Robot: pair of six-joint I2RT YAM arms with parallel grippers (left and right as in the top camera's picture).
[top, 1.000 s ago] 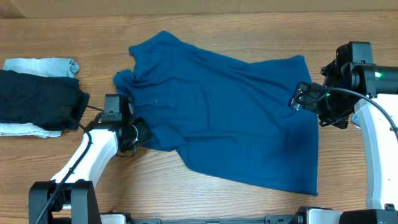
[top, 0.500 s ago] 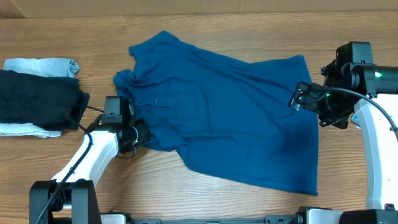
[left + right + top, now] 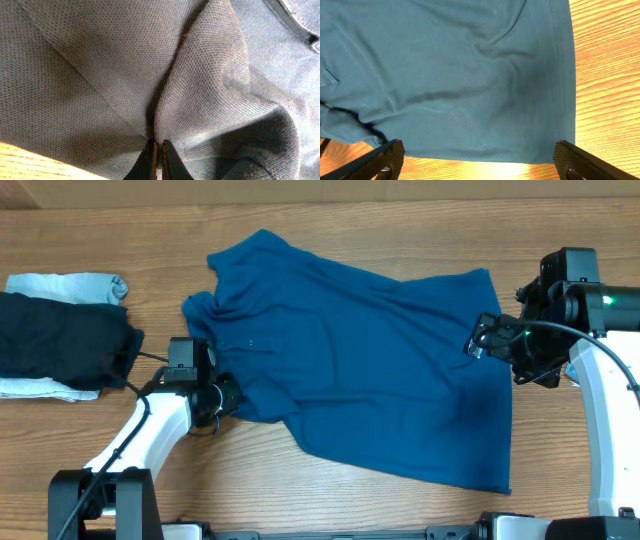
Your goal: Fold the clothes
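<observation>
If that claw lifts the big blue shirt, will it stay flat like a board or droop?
Probably droop: the blue shirt lies in soft wrinkles and bunches into a ridge where the left claw pinches it. Pushed, its knit would likely crumple rather than slide whole.

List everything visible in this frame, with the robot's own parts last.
polo shirt: one, royal blue, spread crumpled across the table's middle
folded garment: one, near-black, far left
light-blue piece: one, pale blue, beyond the folded garment
pale cloth: one, whitish, under the folded garment's near edge
table: one, light wood, beneath everything
left pincer: one, black, shut on a fold at the polo shirt's left edge
right pincer: one, black, open over the polo shirt's right hem
</observation>
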